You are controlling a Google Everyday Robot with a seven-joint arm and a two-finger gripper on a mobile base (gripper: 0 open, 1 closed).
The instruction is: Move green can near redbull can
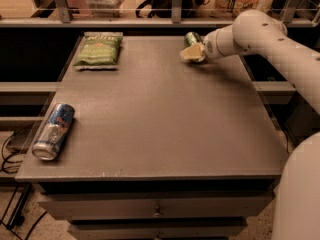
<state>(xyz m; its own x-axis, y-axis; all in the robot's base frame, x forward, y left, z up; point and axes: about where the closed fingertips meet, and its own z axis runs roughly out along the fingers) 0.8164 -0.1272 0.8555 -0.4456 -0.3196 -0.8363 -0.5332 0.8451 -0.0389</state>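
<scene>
The green can is at the far right back of the table, partly hidden behind my gripper. My gripper is right in front of the can, at its lower side; I cannot tell whether it touches the can. The white arm reaches in from the right. The redbull can, blue and silver, lies on its side near the table's front left edge, far from the green can.
A flat green chip bag lies at the back left of the grey table. A shelf with a rail and clutter runs behind the table. Drawers sit below the front edge.
</scene>
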